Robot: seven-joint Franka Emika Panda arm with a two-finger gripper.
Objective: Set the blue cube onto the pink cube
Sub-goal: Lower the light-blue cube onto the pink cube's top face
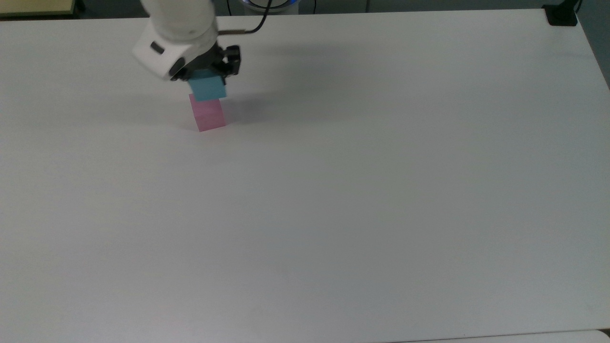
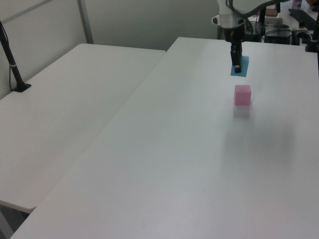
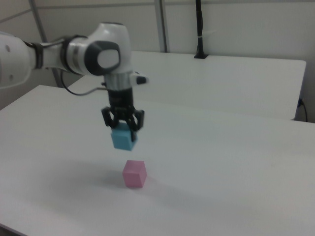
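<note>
The blue cube (image 1: 207, 88) hangs in the air, with my gripper (image 1: 209, 81) shut on it from above. In the right view the blue cube (image 3: 123, 138) floats a clear gap above the pink cube (image 3: 134, 174), slightly toward the right view's left. The pink cube (image 1: 208, 114) rests on the white table (image 1: 333, 190); in the top view its far edge is covered by the blue one. In the left view the blue cube (image 2: 239, 66) sits above and just beyond the pink cube (image 2: 242, 94), held by the gripper (image 2: 237, 63).
A second white table (image 2: 65, 104) stands beside this one at the left view's left, with a black post (image 2: 12, 64) on it. Cables and dark equipment (image 2: 279, 32) lie past the table's far end.
</note>
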